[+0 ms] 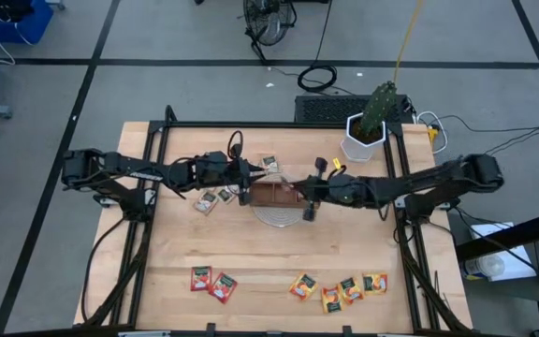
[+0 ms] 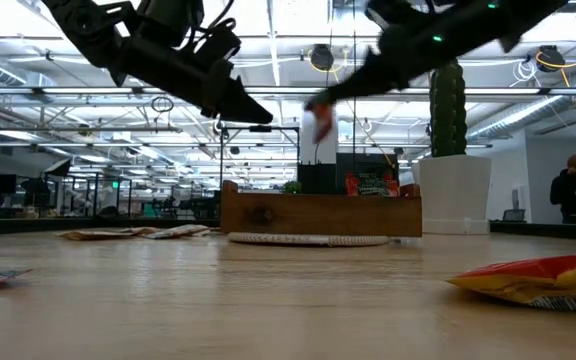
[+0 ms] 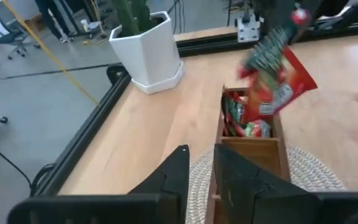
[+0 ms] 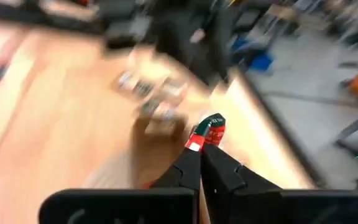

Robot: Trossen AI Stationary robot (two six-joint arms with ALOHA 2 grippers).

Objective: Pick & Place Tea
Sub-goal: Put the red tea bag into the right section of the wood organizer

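A brown wooden tray stands on a round woven mat at mid-table. One of its compartments holds red tea sachets. My right gripper is over the tray, shut on a red tea sachet. My left gripper hovers at the tray's left end, narrowly open and with nothing between its fingers. Beige sachets lie left of the tray, and another one lies behind it. Two red sachets and several orange-yellow ones lie near the front edge. My right gripper pinches the red sachet by its top edge between its two fingertips. The fingers reach in from the table's right, slanting a little downward. The sachet hangs tilted below them, clear above the tray.
A cactus in a white pot stands at the far right of the table, close behind my right arm. A person stands in the room beyond the table. Bare wood lies between the tray and the sachets at the front.
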